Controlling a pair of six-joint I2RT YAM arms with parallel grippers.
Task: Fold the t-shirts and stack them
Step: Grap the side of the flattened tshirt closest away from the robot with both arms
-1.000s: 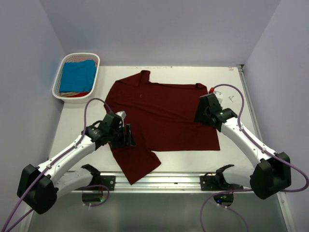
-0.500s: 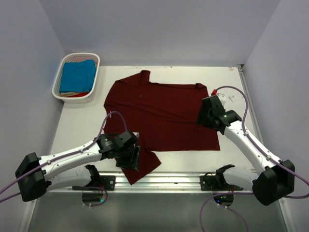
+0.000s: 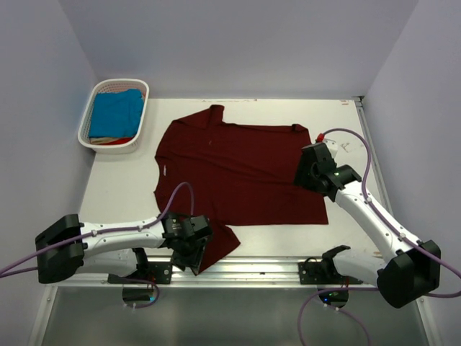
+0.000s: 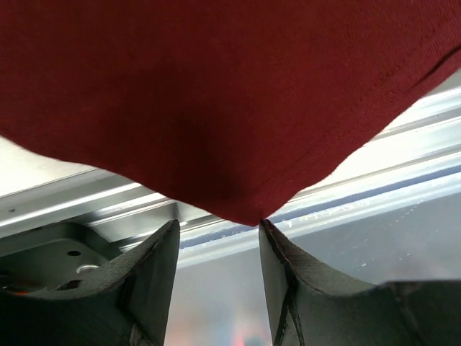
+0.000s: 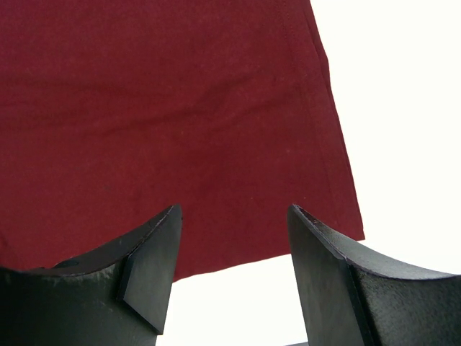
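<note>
At the tips of your left fingers [image 4: 148, 277], spread and empty, sits the maroon shirt's [image 3: 238, 169] six-o'clock corner. Your right fingers [image 5: 148, 270], also released, hover over its three-o'clock hem. The shirt lies spread across the worktop [image 3: 119, 191].

No text, brand, number or sign can be read in any of the three views. On the far right part of the white table [image 3: 122, 180] there are a few small dark marks [image 3: 346, 147], but they are too small to tell whether they are letters or only lines. The maroon t-shirt [image 3: 238, 173] has a very small white spot [image 3: 164, 171] near its left edge in the top view, which may be a tag, and nothing can be read on it.
</note>
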